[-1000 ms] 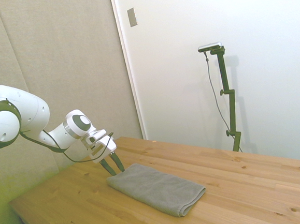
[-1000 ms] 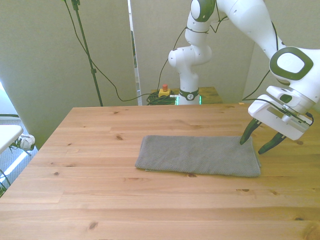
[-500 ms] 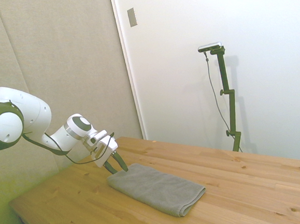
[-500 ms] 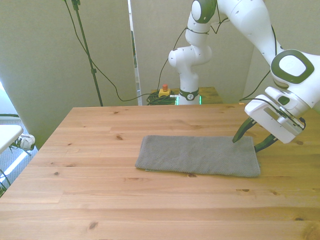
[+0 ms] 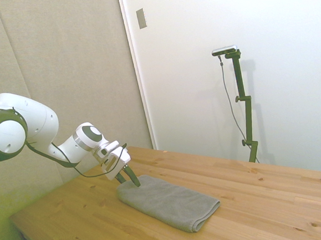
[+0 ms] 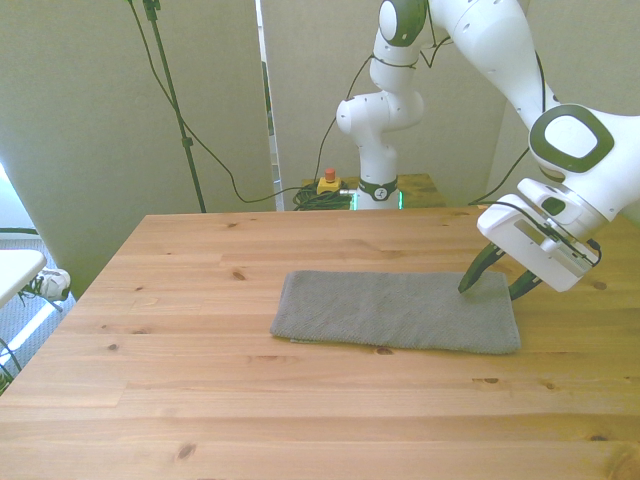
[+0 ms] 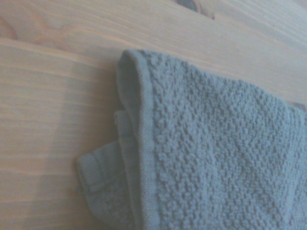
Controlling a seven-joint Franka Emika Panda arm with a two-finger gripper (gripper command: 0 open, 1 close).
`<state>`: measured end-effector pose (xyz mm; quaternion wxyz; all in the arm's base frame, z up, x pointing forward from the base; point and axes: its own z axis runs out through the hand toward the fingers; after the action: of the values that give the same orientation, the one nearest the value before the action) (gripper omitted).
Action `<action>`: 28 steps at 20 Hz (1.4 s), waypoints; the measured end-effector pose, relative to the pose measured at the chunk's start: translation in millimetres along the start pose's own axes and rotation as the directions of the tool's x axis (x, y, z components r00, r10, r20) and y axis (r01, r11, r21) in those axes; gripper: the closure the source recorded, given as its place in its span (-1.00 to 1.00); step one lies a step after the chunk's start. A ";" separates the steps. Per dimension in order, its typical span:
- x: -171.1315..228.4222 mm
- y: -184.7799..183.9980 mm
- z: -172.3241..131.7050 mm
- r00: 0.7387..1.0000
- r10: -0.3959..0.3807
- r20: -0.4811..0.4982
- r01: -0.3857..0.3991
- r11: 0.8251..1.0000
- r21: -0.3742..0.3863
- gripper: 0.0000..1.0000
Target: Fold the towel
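Note:
A grey terry towel [image 6: 395,311] lies flat on the wooden table [image 6: 200,400] as a long folded rectangle; the side view shows the towel [image 5: 170,202] stretching away from the arm. My gripper [image 6: 490,285] is open and tilted down over the short end at the front view's right, one fingertip over the cloth, the other just past its edge. From the side, the gripper [image 5: 129,179] sits at the end nearest the arm. Up close in the wrist view, the towel [image 7: 216,153] shows a layered corner with a lower layer peeking out.
A red and yellow stop button [image 6: 327,181] sits behind the table's far edge by the robot base [image 6: 378,190]. Bare wood surrounds the towel on all sides.
The gripper has moved toward the front view's left, from beside the towel's end to straddling its edge. The towel has not moved.

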<state>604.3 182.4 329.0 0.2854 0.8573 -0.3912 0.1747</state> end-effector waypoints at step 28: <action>10.4 47.7 -30.9 0.994 0.026 0.102 -0.045 0.980 0.195 1.00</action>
<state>571.7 170.5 375.3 0.1762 0.8819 -0.4008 0.1751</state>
